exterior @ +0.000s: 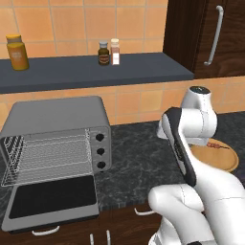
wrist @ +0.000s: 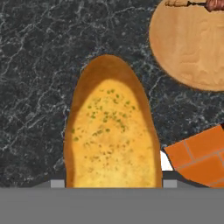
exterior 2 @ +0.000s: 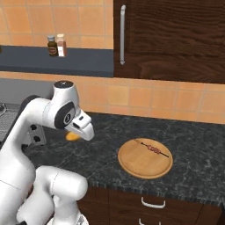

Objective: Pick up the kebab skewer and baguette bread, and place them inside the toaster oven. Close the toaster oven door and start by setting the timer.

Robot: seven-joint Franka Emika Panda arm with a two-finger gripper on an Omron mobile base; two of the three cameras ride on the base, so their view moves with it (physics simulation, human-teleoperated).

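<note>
Claw point(wrist: 110, 183) is clamped on the baguette bread point(wrist: 111, 131). In the hand view the loaf sits between the two tips, a tip showing at each side of its middle, and it hangs over the dark desk point(wrist: 35, 65). In the right base view a bit of golden loaf point(exterior 2: 72, 136) pokes out under the wrist, just off the desk surface as far as I can judge.

Kebab skewer point(exterior 2: 152, 148) is lying on the round wooden plate point(exterior 2: 145, 169), well apart from the claw, not yet handled. Toaster oven point(exterior: 57, 119) is to the left w/ the toaster oven door point(exterior: 52, 198) dropped flat and the wire rack point(exterior: 48, 153) exposed. Three knobs point(exterior: 100, 151) on the right panel.

Risks from here, my read:
- Grip looks to be around the middle of the loaf, not at one end, but a free end could still pivot or droop on a fast swing and slip out.
- Long loaf going in end-first may clip the oven frame or the open door if the approach is low. Door sticks out toward the base, so the elbow could bump it too.
- Dropping it across the rack centre could leave little room for the skewer.
- Skewer is thin and flat on the plate, so the next pick will be harder: tips may just scrape the plate.
</note>
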